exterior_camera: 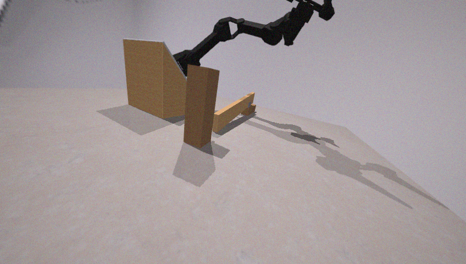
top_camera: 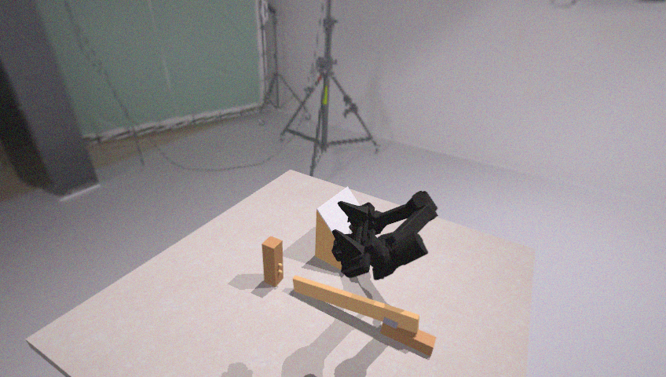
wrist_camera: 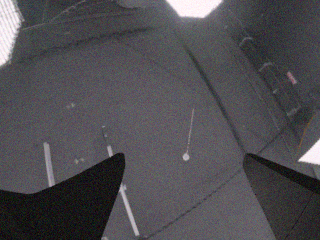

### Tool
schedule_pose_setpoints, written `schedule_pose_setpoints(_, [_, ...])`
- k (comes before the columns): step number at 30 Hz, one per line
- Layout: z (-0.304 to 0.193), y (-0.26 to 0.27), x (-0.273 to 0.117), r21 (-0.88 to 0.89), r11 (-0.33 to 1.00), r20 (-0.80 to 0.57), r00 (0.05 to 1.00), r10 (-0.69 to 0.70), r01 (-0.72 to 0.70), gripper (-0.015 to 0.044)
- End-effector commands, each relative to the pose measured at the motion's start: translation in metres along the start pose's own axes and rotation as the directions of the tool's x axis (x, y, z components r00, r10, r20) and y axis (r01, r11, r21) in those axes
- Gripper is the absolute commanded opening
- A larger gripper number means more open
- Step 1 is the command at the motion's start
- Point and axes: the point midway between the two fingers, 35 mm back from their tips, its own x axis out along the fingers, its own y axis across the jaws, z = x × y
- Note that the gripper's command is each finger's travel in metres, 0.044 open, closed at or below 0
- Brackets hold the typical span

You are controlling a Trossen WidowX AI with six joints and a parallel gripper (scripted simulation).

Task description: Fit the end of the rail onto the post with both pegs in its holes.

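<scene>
The long wooden rail [top_camera: 345, 298] [exterior_camera: 233, 111] slopes down from the bracket [top_camera: 389, 323] on the low footboard block [top_camera: 422, 343] [exterior_camera: 250, 110] to the table, its near end low. The short post [top_camera: 272, 261] [exterior_camera: 196, 104] stands upright, a gap away from that end. Two small pegs [top_camera: 280, 269] stick out of the post's side facing the rail. The holes in the rail's end cannot be made out. My gripper [top_camera: 336, 217] [wrist_camera: 186, 160] is open and empty, raised high above the table, away from the rail; its fingertips are out of frame in the exterior view.
A wooden wedge-shaped stand [top_camera: 324, 238] [exterior_camera: 143, 71] with a pale sloping top carries the arm, behind the rail and post in the top view. Arm shadows cross the table [top_camera: 163, 303] [exterior_camera: 98, 196]. The wrist view faces the room, with bright lights, and shows neither rail nor post.
</scene>
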Motion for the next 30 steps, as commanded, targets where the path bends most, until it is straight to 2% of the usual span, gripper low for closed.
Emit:
schedule_pose_setpoints(1, [0.001, -0.001, 0.0, -0.023, 1.0, 0.002, 1.0, -0.005, 0.006, 0.0426])
schedule_pose_setpoints(3, [0.013, -0.007, 0.003, -0.207, 0.977, 0.02, 0.999, -0.049, 0.052, 0.044])
schedule_pose_setpoints(6, [0.043, -0.019, 0.006, -0.579, 0.799, 0.082, 0.986, -0.143, 0.164, 0.044])
schedule_pose_setpoints(9, [0.076, -0.028, 0.007, -0.837, 0.482, 0.166, 0.96, -0.226, 0.259, 0.044])
schedule_pose_setpoints(12, [0.111, -0.034, 0.005, -0.947, 0.097, 0.265, 0.918, -0.295, 0.305, 0.044])
schedule_pose_setpoints(21, [0.161, -0.034, -0.003, -0.862, -0.442, 0.425, 0.829, -0.364, 0.248, 0.044])
schedule_pose_setpoints(30, [0.215, -0.025, -0.017, -0.57, -0.821, 0.596, 0.703, -0.389, 0.03, 0.044])
